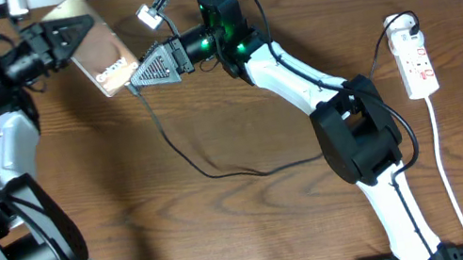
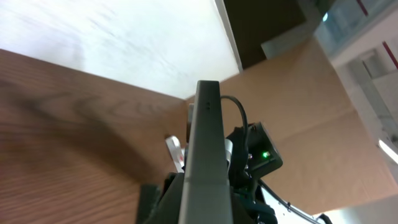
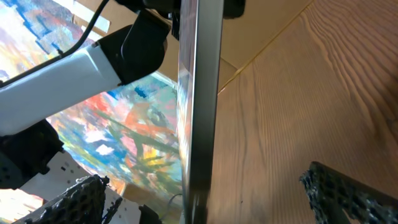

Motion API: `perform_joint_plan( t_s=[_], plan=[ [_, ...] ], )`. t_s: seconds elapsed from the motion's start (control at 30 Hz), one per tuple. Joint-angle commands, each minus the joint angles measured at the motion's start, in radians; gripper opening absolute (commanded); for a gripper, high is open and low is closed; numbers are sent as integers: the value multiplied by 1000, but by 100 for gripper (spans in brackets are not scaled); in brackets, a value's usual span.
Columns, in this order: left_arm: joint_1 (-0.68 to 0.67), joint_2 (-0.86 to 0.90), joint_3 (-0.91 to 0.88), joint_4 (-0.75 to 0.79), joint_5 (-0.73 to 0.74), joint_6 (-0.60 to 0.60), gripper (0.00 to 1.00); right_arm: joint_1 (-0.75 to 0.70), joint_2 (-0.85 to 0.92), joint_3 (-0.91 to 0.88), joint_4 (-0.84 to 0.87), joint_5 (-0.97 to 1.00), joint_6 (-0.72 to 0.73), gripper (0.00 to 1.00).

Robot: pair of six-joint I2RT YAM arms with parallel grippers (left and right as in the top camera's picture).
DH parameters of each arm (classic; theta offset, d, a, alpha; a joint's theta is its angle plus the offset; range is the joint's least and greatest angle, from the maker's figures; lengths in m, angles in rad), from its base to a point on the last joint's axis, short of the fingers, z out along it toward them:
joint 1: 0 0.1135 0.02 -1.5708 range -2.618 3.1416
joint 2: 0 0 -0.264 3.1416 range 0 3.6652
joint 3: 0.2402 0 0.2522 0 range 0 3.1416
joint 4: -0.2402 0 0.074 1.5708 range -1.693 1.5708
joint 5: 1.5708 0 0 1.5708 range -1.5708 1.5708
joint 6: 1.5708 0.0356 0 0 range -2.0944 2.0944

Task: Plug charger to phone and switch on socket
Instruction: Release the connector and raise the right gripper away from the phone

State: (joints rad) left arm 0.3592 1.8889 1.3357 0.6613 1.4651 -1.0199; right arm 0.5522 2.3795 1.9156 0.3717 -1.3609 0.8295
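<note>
**A:** How many phones do you see, and who has it?

**B:** Only one phone (image 1: 98,48). It is tilted above the table (image 1: 233,244), with the lettered back turned upward. The left gripper (image 1: 71,34) is clamped on the phone's left side, its jaws closed against it.

**A:** And the second gripper?

**B:** There are two grippers, one on each of the two arms. The right gripper (image 1: 138,77) is just beside the phone's lower right corner. In the right wrist view its two fingers (image 3: 81,196) are wide apart, and the thin edge of the phone stands between them without touching either.

**A:** How many cables belong to the task?

**B:** One charger (image 1: 263,173), a thin black cable. Its end goes up under the right gripper, near the phone's corner. I cannot tell whether the tip is inside the phone. From there the cable curves away from the phone over the table.

**A:** And farthest from the phone?

**B:** One socket (image 1: 416,59), a white strip lying flat, well apart from the phone on its right. It has small red marks, too small to count, and one white cord (image 1: 449,168).
</note>
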Motion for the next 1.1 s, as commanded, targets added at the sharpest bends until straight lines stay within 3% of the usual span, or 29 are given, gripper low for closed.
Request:
perform_joint_plan(
  t_s=[0.0, 0.1, 0.23, 0.27, 0.33, 0.5, 0.53, 0.77, 0.93, 1.07],
  plan=[
    [52, -14, 10, 8, 17, -8, 7, -9, -17, 12, -14, -10, -28, 99],
    [82, -14, 10, 8, 26, -14, 8, -20, -17, 12, -109, 9, -90, 99],
    [109, -14, 10, 4, 58, -14, 8, -44, -17, 12, -444, 198, -229, 99],
    [112, -14, 10, 4, 72, -13, 7, -56, -18, 13, -611, 337, -288, 99],
    [112, -14, 10, 4, 72, -13, 8, -70, -31, 21, -784, 470, -361, 99],
    [103, -14, 10, 4, 72, -11, 7, -94, -131, 24, -1043, 850, -445, 99],
    [94, -14, 8, 4, 72, -8, 7, -98, -180, 24, -1109, 1001, -441, 99],
    [19, -14, -34, -51, 67, 74, 7, -100, -365, 24, -1315, 1528, -321, 99],
    [-58, -13, -103, -246, -20, 256, 8, -100, -427, 24, -1377, 1591, -322, 99],
    [-123, -13, -162, -463, -172, 426, 7, -100, -429, 23, -1402, 1591, -322, 99]
  ],
)
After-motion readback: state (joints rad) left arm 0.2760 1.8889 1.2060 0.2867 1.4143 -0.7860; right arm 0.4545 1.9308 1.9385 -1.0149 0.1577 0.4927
